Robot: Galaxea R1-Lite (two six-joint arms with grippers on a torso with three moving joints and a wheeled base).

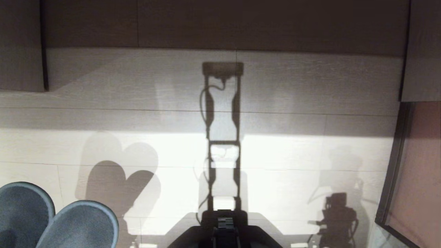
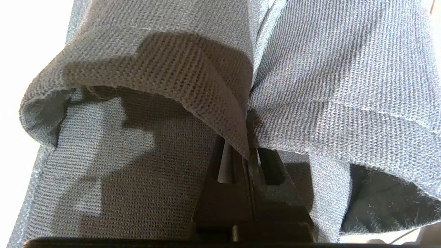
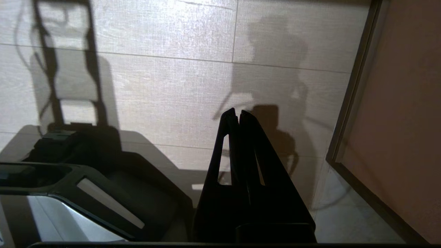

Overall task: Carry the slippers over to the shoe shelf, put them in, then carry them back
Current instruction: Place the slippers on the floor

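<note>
- Pale wood-grain floor tiles (image 1: 293,151) filled most of the head view, brightly lit across the middle band, with darker board panels along the top edge.
- Left gripper (image 2: 248,156) was pressed together, its two black fingers (image 2: 265,179) pinching the fabric edges of the slippers (image 2: 193,75) where the two uppers met.
- Both slippers hung from that pinch, side by side and touching; one open mouth showed a dark fleecy lining at lower right of the left wrist view.
- In the head view the slippers' rounded toes (image 1: 51,220) sat at lower left of the frame, looking blue-grey under the light, above the floor.
- Their twin-lobed shadow (image 1: 117,179) fell on the tiles just right of them.
- Right gripper (image 3: 237,115) was pressed together and held nothing, hanging over the floor in the right wrist view.
- Robot base (image 1: 225,232), black, showed at bottom centre; its tall mast shadow (image 1: 223,117) ran up the middle of the frame.
- Dark-framed reddish panel (image 1: 420,172) stood along the right edge.
</note>
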